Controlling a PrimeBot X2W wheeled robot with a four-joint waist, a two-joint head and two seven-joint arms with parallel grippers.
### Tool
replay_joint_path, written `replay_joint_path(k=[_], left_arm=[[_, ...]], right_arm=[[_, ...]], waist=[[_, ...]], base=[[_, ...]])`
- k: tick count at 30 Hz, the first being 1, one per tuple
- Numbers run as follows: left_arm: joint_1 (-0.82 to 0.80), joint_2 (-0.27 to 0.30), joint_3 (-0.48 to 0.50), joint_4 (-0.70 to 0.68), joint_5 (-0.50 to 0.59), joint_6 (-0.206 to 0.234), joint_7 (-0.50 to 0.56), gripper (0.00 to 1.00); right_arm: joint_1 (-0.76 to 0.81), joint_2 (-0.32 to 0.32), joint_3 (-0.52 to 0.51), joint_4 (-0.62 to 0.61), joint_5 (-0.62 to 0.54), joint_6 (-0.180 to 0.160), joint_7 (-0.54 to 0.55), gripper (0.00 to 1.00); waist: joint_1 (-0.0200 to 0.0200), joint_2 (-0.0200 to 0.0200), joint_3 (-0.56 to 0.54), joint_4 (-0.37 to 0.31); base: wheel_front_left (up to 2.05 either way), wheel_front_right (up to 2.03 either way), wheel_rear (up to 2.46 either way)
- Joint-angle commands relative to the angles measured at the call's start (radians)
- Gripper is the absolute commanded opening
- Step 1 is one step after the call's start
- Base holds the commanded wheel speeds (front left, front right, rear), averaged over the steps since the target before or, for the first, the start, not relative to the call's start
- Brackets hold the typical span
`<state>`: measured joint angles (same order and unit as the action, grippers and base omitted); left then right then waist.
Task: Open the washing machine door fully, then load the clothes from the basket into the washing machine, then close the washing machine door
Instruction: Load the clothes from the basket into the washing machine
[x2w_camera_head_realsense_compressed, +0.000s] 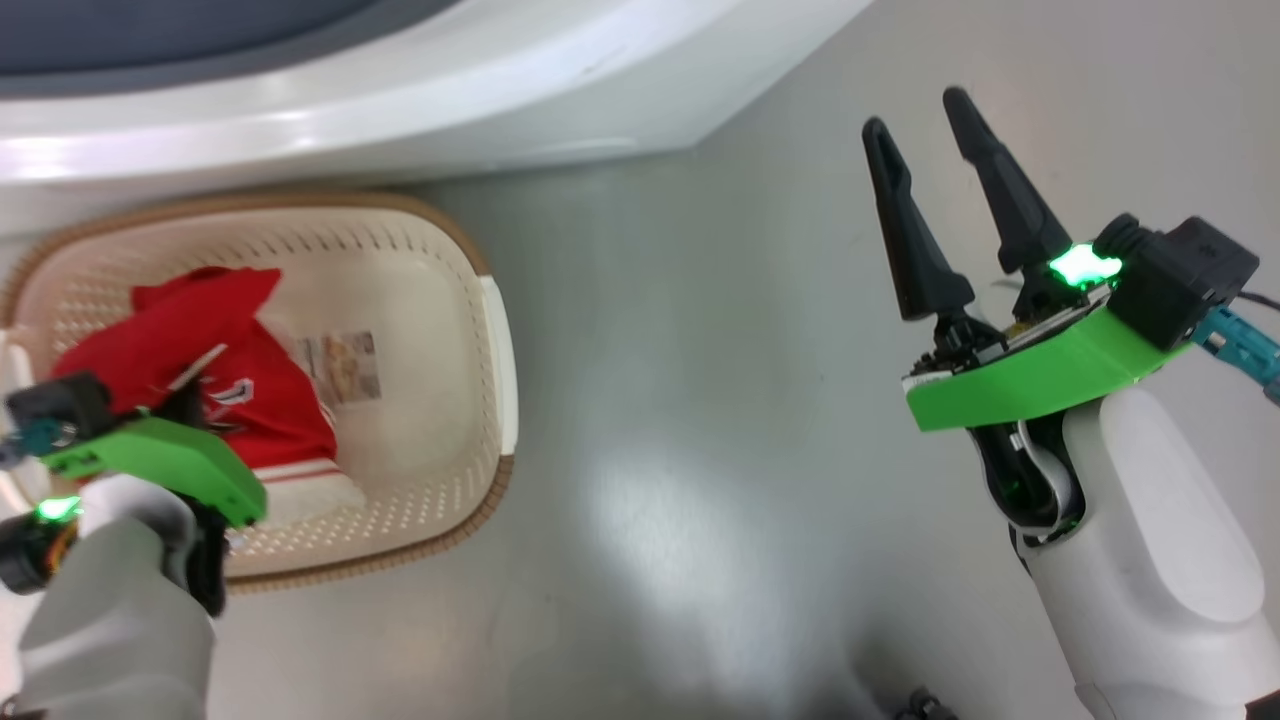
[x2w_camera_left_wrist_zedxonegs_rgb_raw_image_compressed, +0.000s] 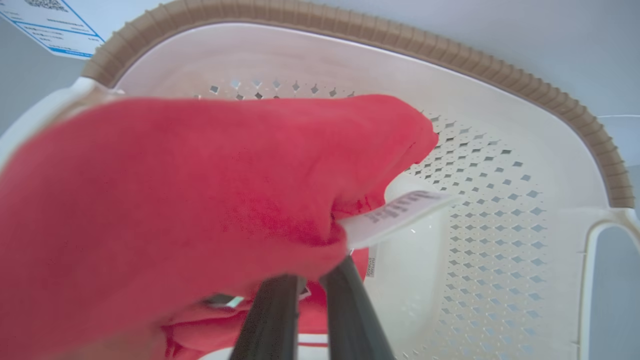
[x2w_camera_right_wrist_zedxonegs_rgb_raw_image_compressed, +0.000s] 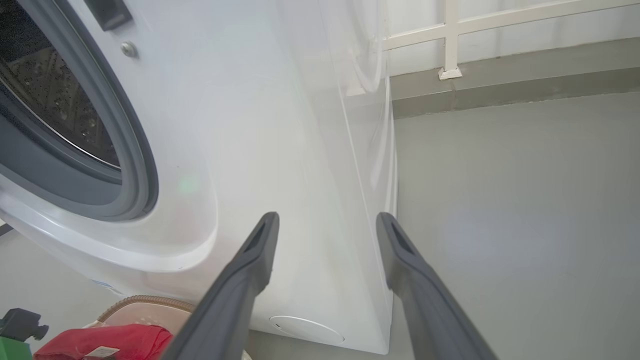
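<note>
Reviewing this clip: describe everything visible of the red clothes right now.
The clothes are a small soft bundle of bright red fabric with a white panel, red-and-white stripes along one edge and some white print. A white printed label sticks out of a fold. They sit crumpled inside the basket, over its smooth floor. The left hand is shut on a raised fold near the label; whether the bundle hangs clear of the basket floor cannot be told.

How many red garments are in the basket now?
1: a bundle of clothes in the basket, gripped by the left hand. More may be folded inside.
</note>
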<state>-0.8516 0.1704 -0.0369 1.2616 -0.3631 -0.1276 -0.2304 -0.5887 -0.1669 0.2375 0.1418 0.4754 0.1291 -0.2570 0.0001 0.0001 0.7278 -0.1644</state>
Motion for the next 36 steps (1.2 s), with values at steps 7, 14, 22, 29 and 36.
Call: replay_joint_path(k=[7,14,22,29,36], left_arm=[[0.130,0.021,-0.081,-0.088,-0.058,-0.003,-0.026,0.00],[0.209,0.029,-0.167,-0.170,-0.131,-0.003,-0.030,0.00],[0.299,0.049,-0.210,-0.319,-0.175,-0.003,-0.031,0.00],[0.395,0.054,-0.215,-0.457,-0.180,-0.003,-0.031,0.00],[0.477,0.051,-0.189,-0.612,-0.141,-0.003,-0.031,0.00]], right_arm=[[0.082,-0.010,0.018,0.006,0.015,0.002,-0.005,1.00],[0.124,-0.021,0.025,0.030,0.020,0.002,-0.005,1.00],[0.177,-0.032,0.022,0.054,0.026,0.002,-0.005,1.00],[0.235,-0.042,0.017,0.071,0.030,0.002,-0.005,1.00],[0.284,-0.047,0.008,0.082,0.031,0.002,-0.005,1.00]], waist=[[-0.0001,-0.0001,-0.166,0.043],[-0.0001,-0.0001,-0.278,0.065],[-0.0001,-0.0001,-0.390,0.087],[-0.0001,-0.0001,-0.491,0.111],[-0.0001,-0.0001,-0.576,0.133]], base=[[0.00,0.00,0.00],[0.00,0.00,0.00],[0.00,0.00,0.00],[0.00,0.00,0.00],[0.00,0.00,0.00]])
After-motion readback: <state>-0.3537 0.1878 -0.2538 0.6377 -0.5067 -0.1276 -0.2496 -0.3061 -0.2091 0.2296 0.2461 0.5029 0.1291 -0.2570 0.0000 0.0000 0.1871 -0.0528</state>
